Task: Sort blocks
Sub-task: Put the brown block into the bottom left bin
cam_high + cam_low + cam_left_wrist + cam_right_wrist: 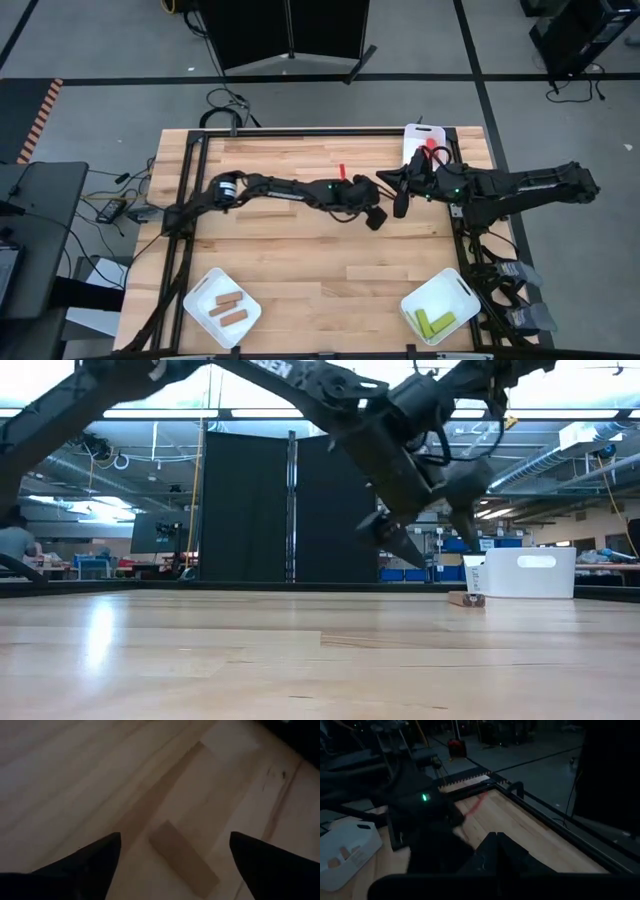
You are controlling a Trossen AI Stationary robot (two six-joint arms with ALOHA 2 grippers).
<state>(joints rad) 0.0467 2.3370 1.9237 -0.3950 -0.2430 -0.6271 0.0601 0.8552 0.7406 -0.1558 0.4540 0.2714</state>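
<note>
Landmark: the red tag [342,171], fixed to the left arm.
Left tool [175,845]: past the red tag on its right-arm side and slightly nearer the camera-side edge, raised above the surface; its fingers [95,865] stand wide apart with nothing between them.
Brown block [182,857]: flat on the surface directly below the left tool's spread fingers, touching neither.
Right tool [385,183]: also on the right-arm side of the red tag, close to the left tool; its fingers are pressed together and grip nothing.
Far tray [425,142]: white, at the far edge beyond the right tool, well right of the red tag; it holds something red.
Brown-block tray [222,308]: near-left corner, far from the red tag, with three brown blocks [230,308] inside.
Yellow-green tray [441,305]: near-right corner, far from the red tag, with yellow-green blocks [432,322] inside.
</note>
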